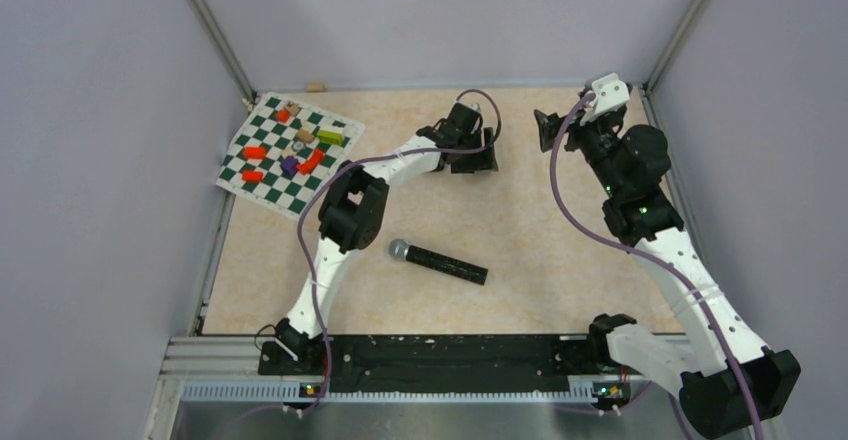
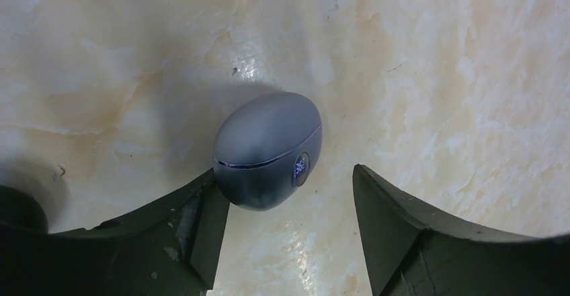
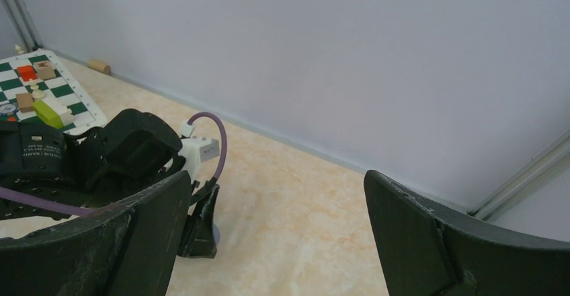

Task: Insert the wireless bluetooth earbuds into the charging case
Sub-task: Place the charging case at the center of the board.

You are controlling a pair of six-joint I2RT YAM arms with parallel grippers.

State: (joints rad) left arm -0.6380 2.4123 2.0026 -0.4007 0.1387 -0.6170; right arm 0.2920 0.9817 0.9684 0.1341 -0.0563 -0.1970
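Note:
The charging case (image 2: 265, 149) is a grey-purple egg shape with its lid closed and a small lit display on its front; it lies on the marbled table. My left gripper (image 2: 289, 205) is open around it at the far middle of the table (image 1: 472, 160). Its left finger (image 2: 201, 229) touches the case's side, while the right finger (image 2: 390, 222) stands well apart. A sliver of the case (image 3: 216, 235) shows beside that gripper in the right wrist view. My right gripper (image 3: 277, 195) is open and empty, raised at the far right (image 1: 548, 130). The earbuds are out of view.
A black microphone (image 1: 438, 262) lies mid-table, nearer the arm bases. A green-and-white checkered mat (image 1: 262, 175) with several coloured blocks sits at the far left. A small wooden block (image 1: 316, 87) rests by the back wall. Grey walls enclose three sides.

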